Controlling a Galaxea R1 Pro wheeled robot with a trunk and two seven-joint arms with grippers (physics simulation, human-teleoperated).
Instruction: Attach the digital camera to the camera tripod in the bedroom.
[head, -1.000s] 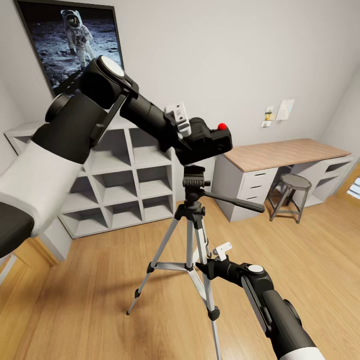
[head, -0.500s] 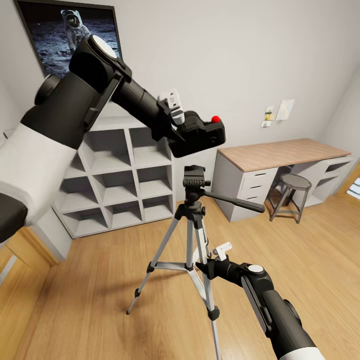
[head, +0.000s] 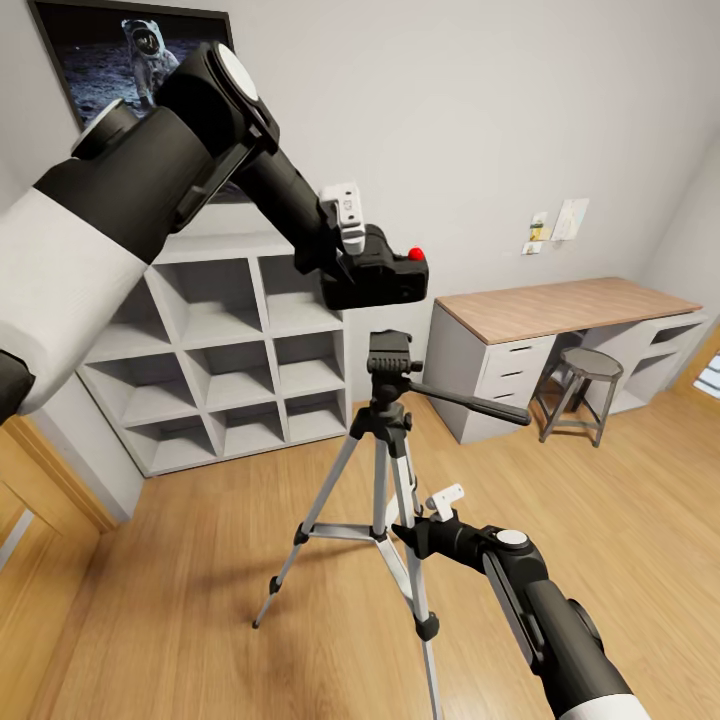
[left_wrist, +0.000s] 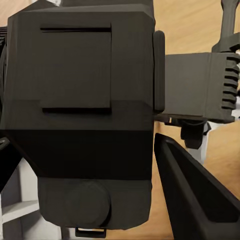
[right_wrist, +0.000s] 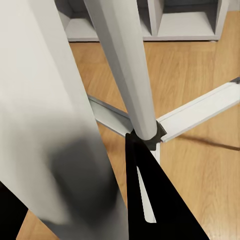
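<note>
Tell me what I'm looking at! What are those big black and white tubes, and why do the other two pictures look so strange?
The tubes are a robot's two arms, drawn by a computer simulation. The big picture comes from a camera on the robot's head, looking down into a bedroom. The two strange pictures come from small cameras on its wrists, so everything looks huge and close.

The left gripper holds a small black digital camera with a red dot on top, up in the air just above the camera tripod. In the left wrist view, the camera's dark body is right in front of the lens.

The right gripper sits low by the tripod's silver legs, seen close in its wrist view. I can't tell whether it is gripping one.

Around the room are white shelves, a desk, a stool and an astronaut poster.
</note>
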